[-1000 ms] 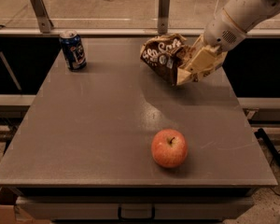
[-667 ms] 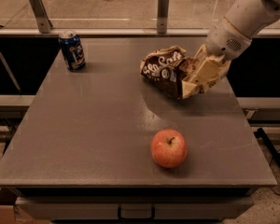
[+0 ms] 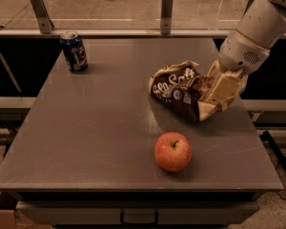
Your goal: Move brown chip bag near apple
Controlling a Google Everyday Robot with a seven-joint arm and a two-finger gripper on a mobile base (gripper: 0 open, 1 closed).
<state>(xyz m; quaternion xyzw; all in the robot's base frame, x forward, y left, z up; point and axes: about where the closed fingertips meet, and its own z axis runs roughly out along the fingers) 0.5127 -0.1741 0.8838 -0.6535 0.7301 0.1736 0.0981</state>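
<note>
Near surface (image 3: 95, 128) right edge: tool (image 3: 218, 92) clamped on bag (image 3: 178, 90).
Toward front edge: apple (image 3: 173, 151), near bag, not touching.
Progress: grasp done; final approach and release left.

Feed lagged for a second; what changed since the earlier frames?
The gripper, still shut on the brown chip bag, carried it toward the camera, closer to the apple. Apple and blue soda can stayed put.

Crinkled brown chip bag (image 3: 177, 90), white lettering up, clamped at right end in tool (image 3: 210, 99); red-orange apple (image 3: 173, 151) upright on table (image 3: 86, 128), near, apart.
</note>
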